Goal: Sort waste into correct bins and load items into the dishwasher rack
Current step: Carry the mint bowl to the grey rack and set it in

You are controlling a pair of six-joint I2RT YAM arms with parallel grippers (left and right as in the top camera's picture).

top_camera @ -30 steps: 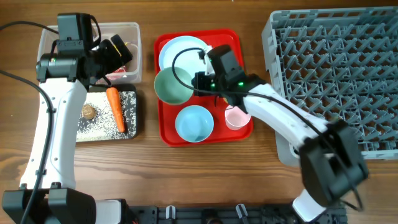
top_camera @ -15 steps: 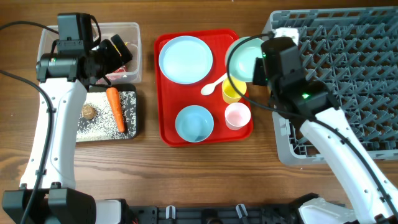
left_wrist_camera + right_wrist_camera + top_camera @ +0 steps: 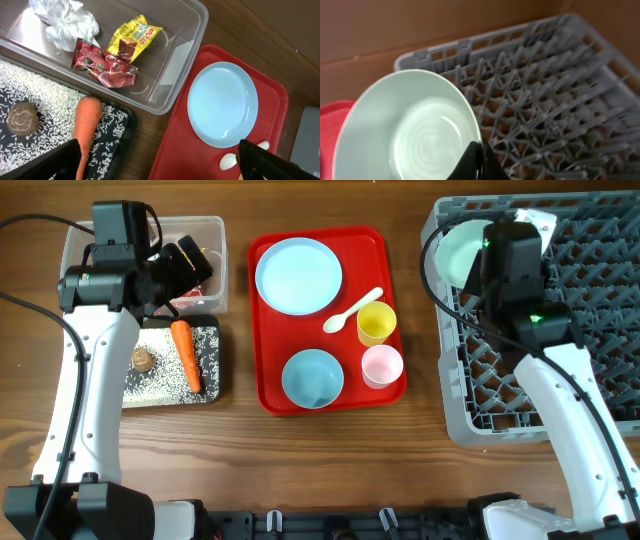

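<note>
Your right arm has swung the pale green bowl (image 3: 460,248) off the red tray (image 3: 266,330) and over to the dishwasher rack (image 3: 600,290) since a second ago, while your left arm has not shifted. That grey rack sits well to the right of the red tray, and the bowl now hangs tilted over the rack corner nearest the tray's far end, with the right gripper (image 3: 476,159) pinching its rim. To the left of the red tray, the clear tub (image 3: 216,228) lies at the far side and the black tray (image 3: 212,370) just in front of it. On the red tray itself, you have the light blue plate (image 3: 298,275) at the far left, a light blue bowl (image 3: 312,377) at the near side, and the yellow cup (image 3: 376,323) and pink cup (image 3: 382,365) along the right edge. The white spoon (image 3: 350,310) lies between the plate and the yellow cup. The left gripper (image 3: 157,150) hovers above the tub, just left of the red tray, with its jaws spread wide and nothing between them. Inside the tub lie the crumpled tissue (image 3: 65,22), the yellow wrapper (image 3: 132,37) and the red wrapper (image 3: 102,65). The carrot (image 3: 184,355) and the brown lump (image 3: 142,359) rest on the black tray among scattered rice grains (image 3: 30,85).
</note>
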